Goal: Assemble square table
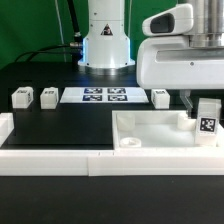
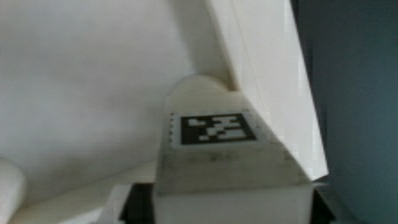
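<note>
White leg [image 1: 207, 122] stands upright by the top's [image 1: 150, 140] rim on the exterior view's right, your hand [image 1: 200, 104] around it, can't tell if pinching yet, so an off-centre squeeze could tip it or jam it vs the rim.

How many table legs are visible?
4. Exterior view: two legs left of the marker board, one right of it, one in the gripper over the table top. More may be hidden.
</note>
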Motion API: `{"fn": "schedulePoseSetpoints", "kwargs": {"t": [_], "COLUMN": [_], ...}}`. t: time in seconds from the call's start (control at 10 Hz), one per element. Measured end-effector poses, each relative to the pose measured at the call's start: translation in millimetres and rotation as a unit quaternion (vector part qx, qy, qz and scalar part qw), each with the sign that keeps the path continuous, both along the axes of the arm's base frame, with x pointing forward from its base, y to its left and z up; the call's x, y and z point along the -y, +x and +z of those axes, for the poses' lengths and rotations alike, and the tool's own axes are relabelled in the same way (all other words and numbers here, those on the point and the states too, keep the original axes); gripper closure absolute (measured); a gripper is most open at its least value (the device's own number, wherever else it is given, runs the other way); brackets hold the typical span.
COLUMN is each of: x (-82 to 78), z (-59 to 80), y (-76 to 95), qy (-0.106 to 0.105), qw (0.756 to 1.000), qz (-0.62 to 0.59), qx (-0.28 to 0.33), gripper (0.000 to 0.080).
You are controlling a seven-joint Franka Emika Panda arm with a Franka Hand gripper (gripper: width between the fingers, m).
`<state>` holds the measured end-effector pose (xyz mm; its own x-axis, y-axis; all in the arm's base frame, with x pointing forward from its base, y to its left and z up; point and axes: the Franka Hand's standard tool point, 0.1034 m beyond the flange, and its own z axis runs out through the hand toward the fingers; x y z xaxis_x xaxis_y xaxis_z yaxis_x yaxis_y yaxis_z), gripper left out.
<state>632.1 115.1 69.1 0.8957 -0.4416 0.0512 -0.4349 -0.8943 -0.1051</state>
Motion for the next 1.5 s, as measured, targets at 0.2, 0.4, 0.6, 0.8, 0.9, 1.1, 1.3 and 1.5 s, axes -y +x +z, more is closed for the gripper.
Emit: {"fn": "schedulePoseSetpoints", "kwargs": {"t": [0.2, 0.4, 0.6, 0.8, 0.9, 1.1, 1.3, 1.5], "x": [2.1, 6.2, 6.4, 5.3, 4.9, 1.4, 0.6, 2.4], "z": [1.4, -0.8, -1.1, -1.3, -1.3, -1.8, -0.9, -0.4], "y": [-0.2, 0.1, -1.6, -1.9, -2.0, -3.7, -2.8, -3.1], "qy": [0.010, 0.048, 0.067, 0.070, 0.072, 0.085, 0.091, 0.088], "qw": [0.991, 0.938, 0.907, 0.878, 0.866, 0.784, 0.720, 0.702], "qz": [-0.133, -0.339, -0.411, -0.468, -0.491, -0.609, -0.683, -0.701], "qx": [-0.021, -0.044, -0.057, -0.063, -0.066, -0.084, -0.088, -0.084], "gripper": [0.0508, 0.0508, 0.0508, 0.0507, 0.0507, 0.0507, 0.0507, 0.0505]}}
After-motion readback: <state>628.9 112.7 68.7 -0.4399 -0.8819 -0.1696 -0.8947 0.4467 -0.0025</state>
